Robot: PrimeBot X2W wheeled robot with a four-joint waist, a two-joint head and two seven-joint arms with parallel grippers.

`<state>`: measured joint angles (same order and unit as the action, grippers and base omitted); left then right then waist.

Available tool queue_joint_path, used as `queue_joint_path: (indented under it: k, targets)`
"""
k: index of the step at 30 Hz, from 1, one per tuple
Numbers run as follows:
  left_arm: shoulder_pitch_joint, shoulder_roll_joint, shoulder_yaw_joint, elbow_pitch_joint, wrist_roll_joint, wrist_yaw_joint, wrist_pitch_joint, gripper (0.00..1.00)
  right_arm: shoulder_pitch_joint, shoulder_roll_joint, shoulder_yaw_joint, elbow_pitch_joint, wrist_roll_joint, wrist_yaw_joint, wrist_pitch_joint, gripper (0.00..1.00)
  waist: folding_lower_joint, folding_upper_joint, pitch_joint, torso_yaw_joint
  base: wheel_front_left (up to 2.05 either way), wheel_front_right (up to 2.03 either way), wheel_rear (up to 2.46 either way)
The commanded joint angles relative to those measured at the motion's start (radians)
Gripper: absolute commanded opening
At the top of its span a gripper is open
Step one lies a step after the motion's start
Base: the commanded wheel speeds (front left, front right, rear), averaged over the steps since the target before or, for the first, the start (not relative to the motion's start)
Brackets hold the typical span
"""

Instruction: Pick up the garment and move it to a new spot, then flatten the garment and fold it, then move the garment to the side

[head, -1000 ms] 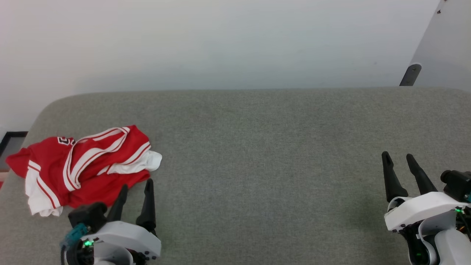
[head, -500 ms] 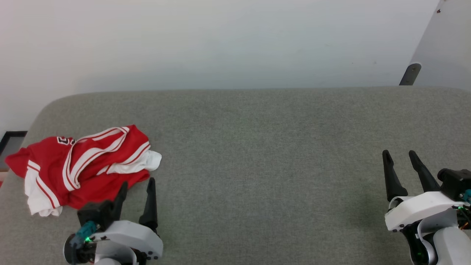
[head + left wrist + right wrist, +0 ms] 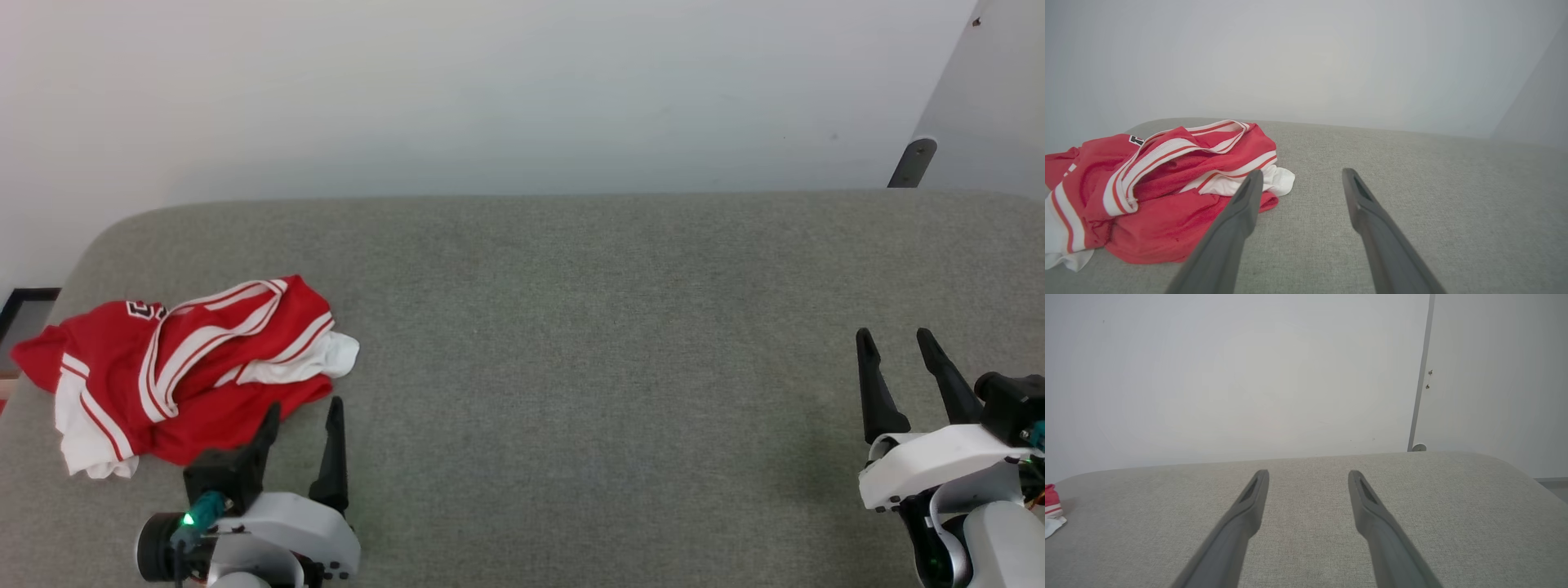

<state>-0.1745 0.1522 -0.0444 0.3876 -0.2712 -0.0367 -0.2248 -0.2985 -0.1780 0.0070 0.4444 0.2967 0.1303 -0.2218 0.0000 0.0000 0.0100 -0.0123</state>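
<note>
Left gripper point(image 3: 304, 403), fingers spread and empty, hovers over the near side of the grey surface point(image 3: 571, 327), just beside the garment point(image 3: 204, 367) at its left end. Right gripper point(image 3: 891, 333), also spread, sits far right. Better to pinch a thick red fold than the striped trim point(image 3: 204, 335).
</note>
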Motion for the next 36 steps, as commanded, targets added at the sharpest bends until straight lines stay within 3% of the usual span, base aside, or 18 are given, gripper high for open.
queue_joint_path:
  k: [1, 20, 26, 31, 36]
  targets:
    - [-0.012, 0.003, 0.002, 0.005, 0.026, -0.006, -0.009, 1.0, -0.009, 0.002, -0.002, 0.002, -0.018, 0.001, -0.011, 1.0, 0.0, 0.0, 0.0, 0.001, 0.0, 0.0, 0.0]
    - [-0.029, -0.005, 0.007, 0.048, 0.137, -0.02, -0.043, 1.0, -0.018, -0.002, -0.017, 0.014, -0.052, 0.001, -0.045, 1.0, 0.0, 0.0, 0.008, 0.001, 0.0, 0.0, 0.0]
    - [-0.03, -0.01, 0.01, 0.055, 0.129, -0.026, -0.04, 1.0, -0.014, 0.004, -0.022, 0.013, -0.028, 0.001, -0.044, 1.0, 0.0, 0.0, 0.007, 0.01, 0.0, 0.0, 0.0]
    - [-0.035, -0.018, 0.015, 0.071, 0.12, -0.03, -0.04, 1.0, -0.001, 0.002, -0.02, 0.0, -0.017, 0.001, -0.044, 1.0, 0.0, 0.0, 0.004, 0.053, 0.0, 0.0, 0.0]
    - [-0.042, -0.028, 0.011, 0.069, 0.129, -0.02, -0.04, 1.0, 0.009, -0.007, 0.014, -0.025, 0.003, 0.001, -0.044, 1.0, 0.0, 0.0, 0.013, 0.144, 0.0, 0.0, 0.0]
